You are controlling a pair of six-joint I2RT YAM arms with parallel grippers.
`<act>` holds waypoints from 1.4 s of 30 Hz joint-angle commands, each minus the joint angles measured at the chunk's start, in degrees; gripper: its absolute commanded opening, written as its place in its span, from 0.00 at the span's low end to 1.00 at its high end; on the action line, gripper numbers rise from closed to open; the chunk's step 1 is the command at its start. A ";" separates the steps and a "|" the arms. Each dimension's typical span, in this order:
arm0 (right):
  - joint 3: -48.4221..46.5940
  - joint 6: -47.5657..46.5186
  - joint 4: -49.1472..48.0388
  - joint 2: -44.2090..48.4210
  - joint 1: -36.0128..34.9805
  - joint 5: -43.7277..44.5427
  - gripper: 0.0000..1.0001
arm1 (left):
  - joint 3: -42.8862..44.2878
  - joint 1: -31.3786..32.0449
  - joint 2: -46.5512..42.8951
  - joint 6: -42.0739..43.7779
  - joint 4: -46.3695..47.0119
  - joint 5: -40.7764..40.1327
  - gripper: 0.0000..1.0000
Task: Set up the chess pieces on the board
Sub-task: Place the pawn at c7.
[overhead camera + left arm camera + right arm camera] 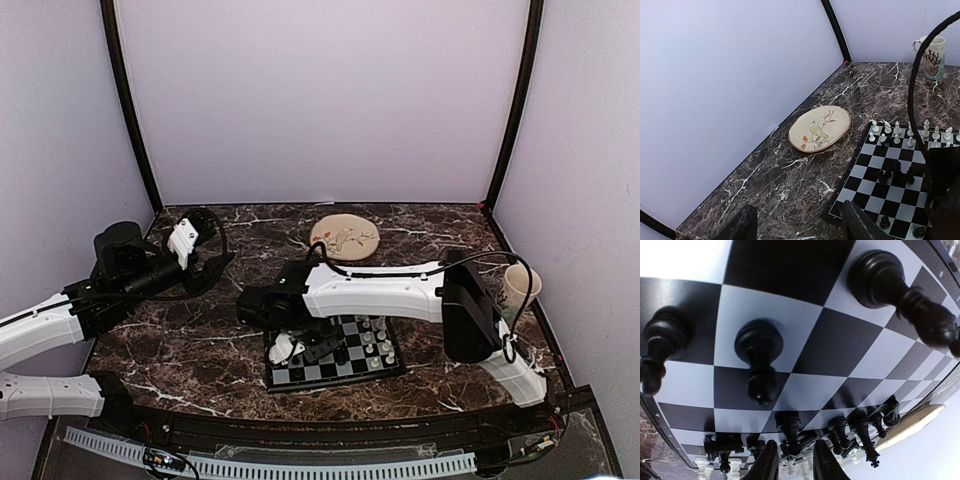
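The board (330,371) lies on the dark marble desk (200,340), at its near edge and a little right of centre. White pieces (897,132) stand in two rows along the board's right side as seen from above. Black pieces (897,172) cluster loosely near the middle of the board, and a few more sit toward its left side.

The right arm reaches across from the right, and its end effector (794,462) hangs low over the left part of the board. Its fingers (767,462) stand a little apart, released, with a narrow gap and no piece gripped between them. In the wrist view, three black pieces (759,357) stand apart on squares close below it, with a tighter black group (840,432) beyond.

The left end effector (800,225) hovers over the desk's left side, well apart from the board, its fingers spread wide and holding nothing.

A bird-painted plate (344,238) lies behind the board. A cup (520,287) stands at the right edge.
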State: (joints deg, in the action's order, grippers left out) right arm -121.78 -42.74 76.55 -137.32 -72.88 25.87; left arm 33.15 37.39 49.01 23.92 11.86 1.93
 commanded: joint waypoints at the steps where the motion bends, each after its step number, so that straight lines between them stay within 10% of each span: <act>1: -2.34 0.63 1.22 1.43 -0.47 -2.78 0.25 | -0.94 -0.23 -0.33 -0.96 1.29 0.97 0.60; 16: 14.75 3.17 -18.03 22.29 18.92 -46.39 0.30 | 2.27 -0.67 4.85 -10.21 0.17 -5.32 0.69; 27: 32.08 9.23 -34.61 26.42 18.96 -46.07 0.28 | 3.34 -1.26 4.10 -10.12 -1.65 -3.21 0.69; 42: 31.29 8.27 -34.88 20.19 12.77 -34.29 0.32 | 3.75 -1.26 3.73 -10.28 -2.58 -0.67 0.69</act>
State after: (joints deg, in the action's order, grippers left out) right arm -88.88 -34.76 42.41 -116.11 -60.05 -11.86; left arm 35.44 36.49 54.24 14.28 9.72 -0.03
